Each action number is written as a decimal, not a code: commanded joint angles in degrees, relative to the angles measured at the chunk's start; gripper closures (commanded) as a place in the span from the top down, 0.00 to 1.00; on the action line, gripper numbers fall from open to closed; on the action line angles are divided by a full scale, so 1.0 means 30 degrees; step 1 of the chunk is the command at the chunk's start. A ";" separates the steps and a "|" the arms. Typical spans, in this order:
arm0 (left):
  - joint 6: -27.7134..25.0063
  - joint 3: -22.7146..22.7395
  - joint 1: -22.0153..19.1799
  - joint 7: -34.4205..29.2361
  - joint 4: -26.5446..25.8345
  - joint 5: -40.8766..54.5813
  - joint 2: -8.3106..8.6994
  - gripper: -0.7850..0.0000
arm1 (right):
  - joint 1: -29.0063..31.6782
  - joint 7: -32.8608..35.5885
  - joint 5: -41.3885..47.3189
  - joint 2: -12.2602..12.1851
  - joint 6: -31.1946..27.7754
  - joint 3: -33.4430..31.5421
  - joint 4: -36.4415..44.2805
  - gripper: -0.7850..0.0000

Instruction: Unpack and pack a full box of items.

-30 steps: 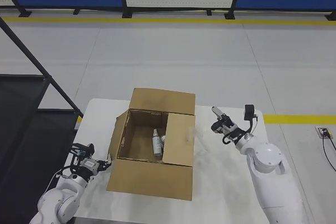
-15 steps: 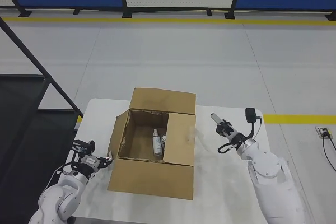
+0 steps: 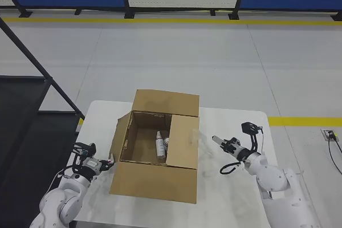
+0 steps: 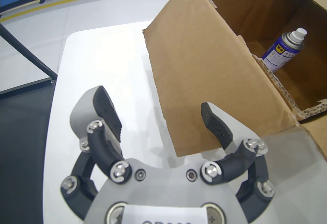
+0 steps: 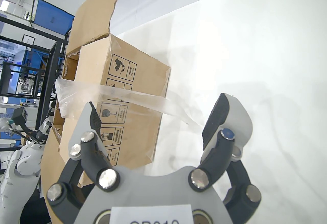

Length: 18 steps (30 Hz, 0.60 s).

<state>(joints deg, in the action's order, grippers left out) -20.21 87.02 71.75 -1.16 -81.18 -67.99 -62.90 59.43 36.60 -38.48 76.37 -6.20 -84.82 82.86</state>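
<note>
An open brown cardboard box stands in the middle of the white table. Inside it lie a white bottle and a blue spray can with a white cap. My left gripper is open at the box's left side, and the lower corner of a side flap reaches in between its fingers. My right gripper is open just off the box's right wall; in the top view the right gripper is apart from the box. A loose strip of clear tape hangs off that wall.
A black metal rack stands off the table's left edge. Bare table surface lies to the right of the box and along its front. The box's rear flap stands open toward the far edge.
My right gripper has moved from beside the box's far right corner toward the table's front and now faces the right wall. The left arm has hardly shifted.
</note>
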 commanded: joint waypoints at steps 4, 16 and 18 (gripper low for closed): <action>0.0273 0.0005 0.0022 -0.0103 -0.0141 0.0066 -0.0018 1.00 | -0.0039 -0.0466 -0.4542 -0.0167 -0.0009 0.1091 -0.0178 1.00; 0.0621 -0.0139 0.0011 -0.0280 -0.0224 0.0094 -0.0072 1.00 | -0.2143 -0.0345 -0.6567 0.0033 -0.0203 0.3626 -0.2110 1.00; 0.0657 -0.0132 0.0012 -0.0288 -0.0233 0.0123 -0.0077 1.00 | -0.2703 -0.0315 -0.6646 0.0123 -0.0008 0.4050 -0.2655 1.00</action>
<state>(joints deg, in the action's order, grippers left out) -18.30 86.61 71.78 -2.03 -81.86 -67.68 -63.13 52.14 35.66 -58.32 76.63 -6.52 -73.23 75.68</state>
